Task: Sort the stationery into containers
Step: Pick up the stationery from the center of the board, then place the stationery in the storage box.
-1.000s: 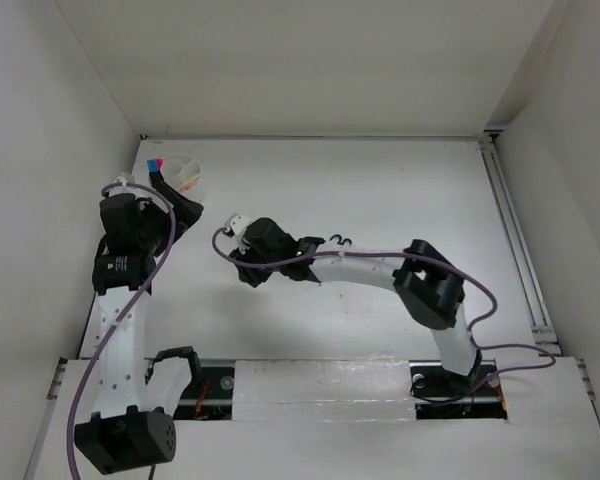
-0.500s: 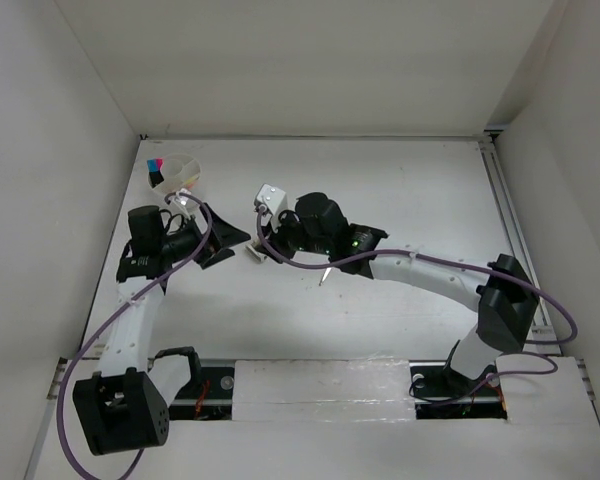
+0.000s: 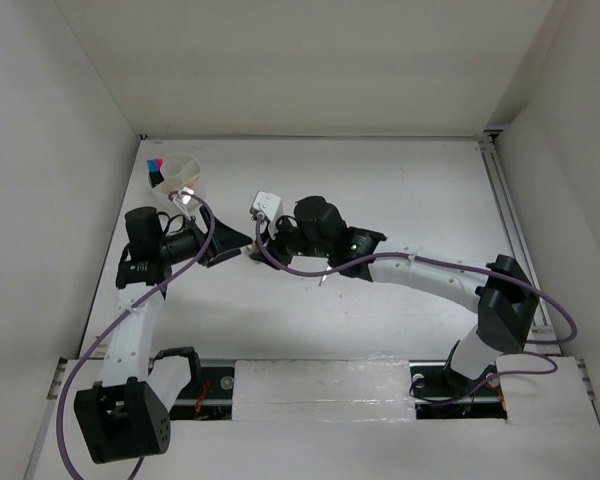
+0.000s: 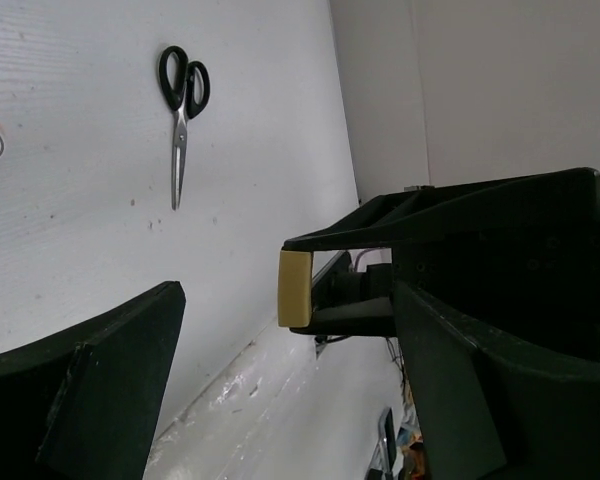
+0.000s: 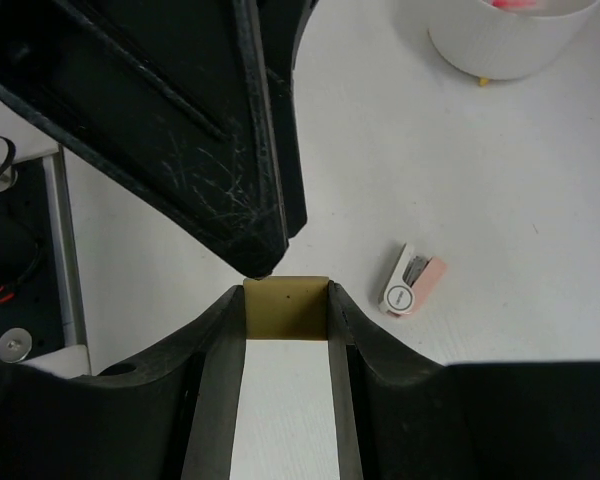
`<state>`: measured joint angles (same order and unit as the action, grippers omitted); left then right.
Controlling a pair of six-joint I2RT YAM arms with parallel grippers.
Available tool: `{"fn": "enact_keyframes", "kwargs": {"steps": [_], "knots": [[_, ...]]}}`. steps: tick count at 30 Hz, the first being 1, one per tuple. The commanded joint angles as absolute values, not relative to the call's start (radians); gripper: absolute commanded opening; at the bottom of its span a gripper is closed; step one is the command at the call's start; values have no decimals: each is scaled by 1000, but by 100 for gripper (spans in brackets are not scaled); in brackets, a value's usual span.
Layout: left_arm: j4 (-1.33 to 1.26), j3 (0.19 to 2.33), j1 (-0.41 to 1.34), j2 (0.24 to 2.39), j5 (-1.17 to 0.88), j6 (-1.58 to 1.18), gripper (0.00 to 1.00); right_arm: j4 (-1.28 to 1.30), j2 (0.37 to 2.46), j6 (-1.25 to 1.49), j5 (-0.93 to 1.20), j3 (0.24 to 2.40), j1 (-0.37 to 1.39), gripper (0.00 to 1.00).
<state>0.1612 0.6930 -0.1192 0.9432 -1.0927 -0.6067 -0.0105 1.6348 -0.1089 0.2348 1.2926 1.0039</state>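
Observation:
My right gripper [image 5: 286, 300] is shut on the tan eraser [image 5: 286, 308] and holds it above the table. The eraser also shows in the left wrist view [image 4: 295, 288], between the wide-open fingers [image 4: 110, 380] of my left gripper [image 4: 288, 292]. One left finger [image 5: 180, 120] tip sits at the eraser's far edge. In the top view the two grippers meet, left [image 3: 232, 244] and right [image 3: 263, 248]. The white cup [image 3: 180, 172] at the far left holds the blue-capped and pink-capped markers. The scissors [image 4: 183, 100] and the white-pink piece [image 5: 412, 282] lie on the table.
The cup's wall [image 5: 510, 40] stands ahead and to the right of my right gripper, with a pale-yellow tip [image 5: 485, 80] at its foot. The left side wall of the enclosure [image 3: 70, 200] is close to the cup. My right arm [image 3: 420, 275] spans the table's middle.
My left gripper has swung from the cup toward the middle. My right gripper has lifted the eraser nearly straight up. The scissors are now mostly under my right arm.

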Motion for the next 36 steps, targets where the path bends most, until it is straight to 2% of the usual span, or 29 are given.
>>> {"fn": "enact_keyframes", "kwargs": {"steps": [1,4,5,8,9,14,22,26,28,30,32,33,34,36], "knots": [[121,680,-118,928,-1140,-603,80,-95,1601,-104,290,1295,1023,0],[112,680,-118,928,-1140,-603,75,-95,1592,-95,301,1304,1032,0],[112,670,-118,928,-1140,-603,68,-106,1592,-95,301,1304,1032,0],[112,670,-118,928,-1149,-603,60,-115,1592,-86,301,1304,1041,0],[112,670,-118,928,-1149,-603,54,-126,1592,-86,290,1304,1042,0],[112,670,-118,928,-1167,-603,53,-152,1603,-86,207,1313,1063,0],[89,661,-118,937,-1190,-623,46,-206,1623,-97,81,1324,1091,0],[89,661,-118,946,-1190,-623,30,-242,1614,-97,49,1304,1091,0],[89,661,-118,946,-1190,-623,26,-242,1624,-109,29,1304,1091,0],[89,670,-118,957,-1200,-623,18,-242,1624,-109,29,1304,1091,0],[89,670,-118,957,-1200,-623,17,-242,1624,-109,40,1304,1100,0],[89,670,-118,957,-1190,-623,8,-242,1624,-109,40,1304,1100,0],[89,670,-118,957,-1190,-623,3,-242,1624,-109,40,1304,1100,0],[89,681,-118,968,-1181,-623,0,-242,1624,-109,40,1304,1100,0]]}}
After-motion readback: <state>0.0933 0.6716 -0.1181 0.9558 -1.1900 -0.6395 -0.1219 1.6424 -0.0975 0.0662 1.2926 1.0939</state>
